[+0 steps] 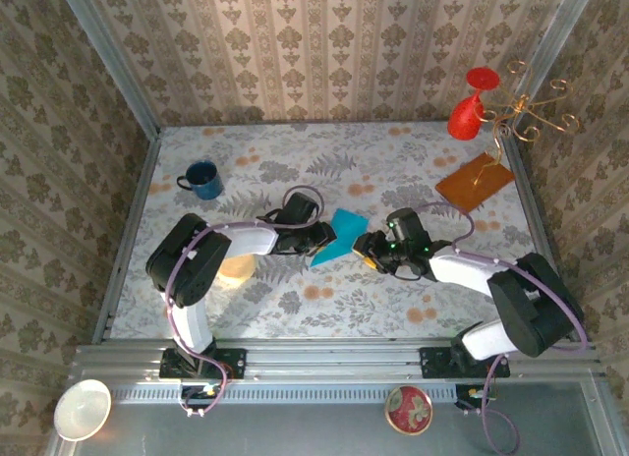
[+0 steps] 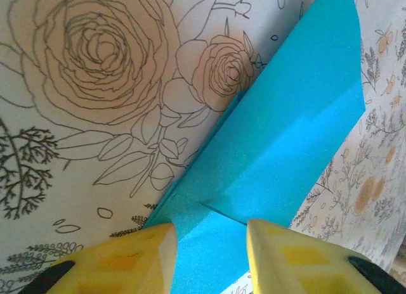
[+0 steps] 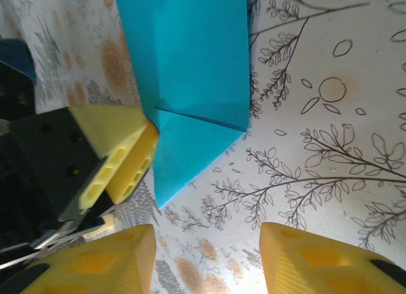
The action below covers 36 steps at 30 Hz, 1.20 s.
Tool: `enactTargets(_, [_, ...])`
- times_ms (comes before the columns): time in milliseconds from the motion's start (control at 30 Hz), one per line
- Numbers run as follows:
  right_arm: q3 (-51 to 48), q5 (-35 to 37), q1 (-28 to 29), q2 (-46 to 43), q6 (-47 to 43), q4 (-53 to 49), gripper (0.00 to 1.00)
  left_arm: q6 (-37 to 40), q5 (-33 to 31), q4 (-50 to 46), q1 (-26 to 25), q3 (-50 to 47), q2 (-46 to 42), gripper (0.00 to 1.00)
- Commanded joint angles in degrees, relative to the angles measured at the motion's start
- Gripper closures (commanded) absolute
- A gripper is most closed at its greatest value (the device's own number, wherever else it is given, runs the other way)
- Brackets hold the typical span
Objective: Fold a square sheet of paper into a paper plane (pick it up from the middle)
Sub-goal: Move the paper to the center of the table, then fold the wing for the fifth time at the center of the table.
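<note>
The teal-blue paper (image 1: 337, 236) lies on the flowered tablecloth at mid-table, partly folded, with layered flaps and a pointed corner (image 3: 166, 186). My left gripper (image 1: 316, 238) is at its left edge. In the left wrist view its yellow fingers stand apart, jaws open, and the folded paper (image 2: 285, 135) runs between them (image 2: 210, 249). My right gripper (image 1: 366, 248) is just right of the paper, open, over bare cloth (image 3: 207, 256) a little short of the paper's point. The left gripper's fingers (image 3: 120, 148) touch the paper's left edge in the right wrist view.
An orange-brown sheet (image 1: 475, 181) lies at the back right under a gold wire stand (image 1: 531, 107) beside a red vase (image 1: 470, 112). A blue mug (image 1: 202, 179) stands back left. A white bowl (image 1: 82, 409) and a patterned dish (image 1: 408, 409) sit off the table's front.
</note>
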Motion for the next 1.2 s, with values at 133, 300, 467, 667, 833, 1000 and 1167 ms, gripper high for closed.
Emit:
enactTargets(133, [1.53,2.59,0.77,3.96,2.85,3.44,0.60,-3.29,-1.26,-2.58,0.68,-2.86,0.46,0.65])
enactTargets(300, [2.93,2.87,0.77,6.74,2.65,3.88,0.63,-3.24,-0.49,-2.97,1.04,-2.48,0.81,0.65])
enactTargets(467, [4.19,2.81,0.77,8.50,2.08,5.04,0.68,-3.27,-0.18,-3.35,1.34,-2.39,0.81,0.65])
enactTargets(667, [4.98,4.73,0.77,9.65,1.89,3.79,0.70,-3.02,0.31,-3.21,1.44,-2.38,1.02,0.65])
enactTargets(833, [4.99,4.90,0.94,10.60,1.94,3.58,0.69,-3.03,0.67,-3.05,1.61,-2.47,1.34,0.65])
enactTargets(1000, [5.34,4.44,1.14,11.64,1.68,3.94,0.69,-3.02,0.72,-2.93,1.62,-2.39,1.38,0.65])
enactTargets(1167, [6.30,3.27,1.21,13.39,1.77,4.90,0.71,-3.11,1.06,-2.88,1.63,-2.38,1.51,0.65])
